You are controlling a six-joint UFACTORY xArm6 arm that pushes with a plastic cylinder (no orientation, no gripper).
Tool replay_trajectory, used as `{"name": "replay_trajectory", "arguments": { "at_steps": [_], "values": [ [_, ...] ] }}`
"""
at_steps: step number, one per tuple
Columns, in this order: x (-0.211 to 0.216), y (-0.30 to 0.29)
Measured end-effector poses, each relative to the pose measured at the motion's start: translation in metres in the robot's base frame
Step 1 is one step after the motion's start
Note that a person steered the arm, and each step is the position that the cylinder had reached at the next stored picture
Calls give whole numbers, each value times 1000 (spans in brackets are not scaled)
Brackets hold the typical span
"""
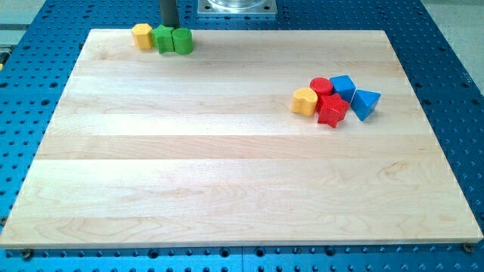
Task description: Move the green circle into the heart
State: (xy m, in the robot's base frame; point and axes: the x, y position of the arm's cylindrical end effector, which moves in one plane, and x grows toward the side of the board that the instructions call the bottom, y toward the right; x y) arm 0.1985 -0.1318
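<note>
Wooden board (pixel 227 174) on blue perforated table (pixel 454 75). Green circle (pixel 182 41) is set at the view's top left edge, touching a second green block (pixel 164 38); yellow block (pixel 141 35) adjoins at left. My tip (pixel 169 26) is placed just behind the greens. Yellow heart (pixel 304 100) lies well apart at right, clustered with red cylinder (pixel 321 86), red star (pixel 332 109) and two blue blocks (pixel 343 86) (pixel 366 103).
</note>
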Motion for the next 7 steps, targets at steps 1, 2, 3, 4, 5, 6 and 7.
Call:
{"name": "replay_trajectory", "arguments": {
  "at_steps": [1, 2, 3, 4, 5, 6, 7],
  "values": [
    [27, 2],
    [54, 34],
    [85, 129],
    [80, 186],
    [78, 196],
    [121, 197],
    [112, 184]
  ]
}}
